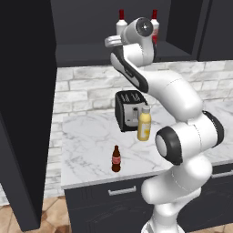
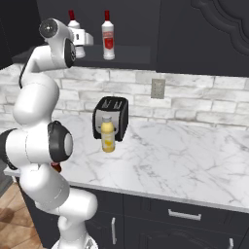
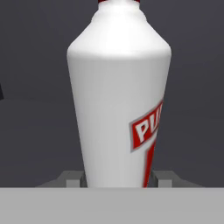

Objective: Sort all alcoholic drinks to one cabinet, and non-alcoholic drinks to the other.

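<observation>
- Charcoal upper cabinet surrounds the gripper; its shelf edge runs just under the hand, with open shelf beyond the bottles.
- Marble counter lies well below the hand, broad and mostly bare.
- Toaster stands far beneath, the yellow juice bottle a little in front of it.
- White red-capped bottle stands upright between the jaws, which clamp around its middle.
- Second white bottle stands near, beside the hand.
- Small brown bottle stands near the counter's front edge.

Second white bottle just beside, shelf beyond free.
</observation>
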